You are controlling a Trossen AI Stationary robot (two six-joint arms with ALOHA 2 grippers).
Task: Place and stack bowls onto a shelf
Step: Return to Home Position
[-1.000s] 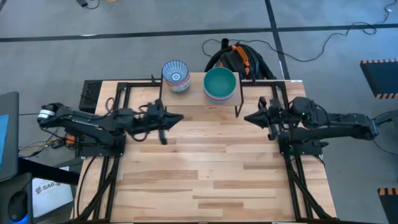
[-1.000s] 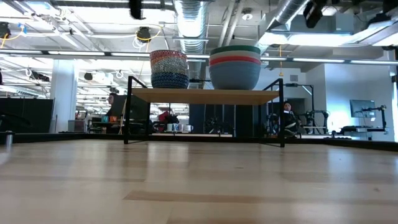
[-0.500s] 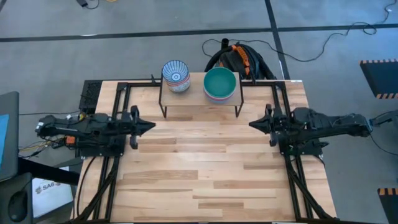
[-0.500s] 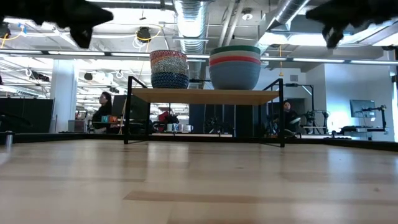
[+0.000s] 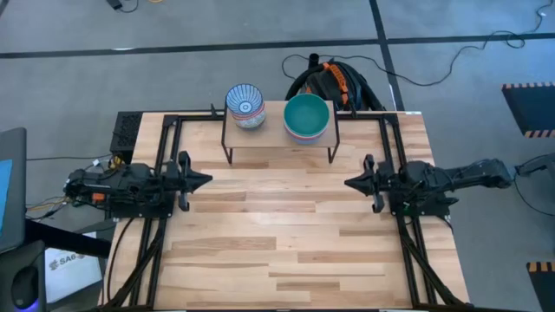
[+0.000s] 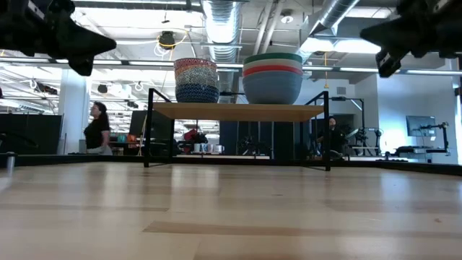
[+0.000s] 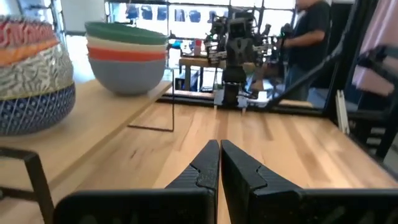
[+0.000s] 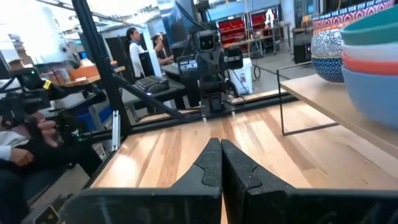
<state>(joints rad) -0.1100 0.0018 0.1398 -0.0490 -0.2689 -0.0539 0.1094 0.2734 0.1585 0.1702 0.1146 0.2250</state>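
2 bowl stacks are sitting on the shelf (image 5: 277, 143) at the table (image 5: 286, 234) far edge. R stack (image 5: 307, 118) is showing 4: teal green bowl (image 6: 273, 57) on top, then white bowl (image 6: 273, 64), red bowl (image 6: 273, 70), light blue bowl (image 6: 273, 88) at btm. L stack (image 5: 245, 106) is carrying a patterned bowl (image 5: 245, 102) on top; can't count its layers. 2 grippers are hovering well apart from the shelf: left gripper (image 5: 206, 179) and right gripper (image 5: 349, 183), each w/ fingers pressed together, empty.
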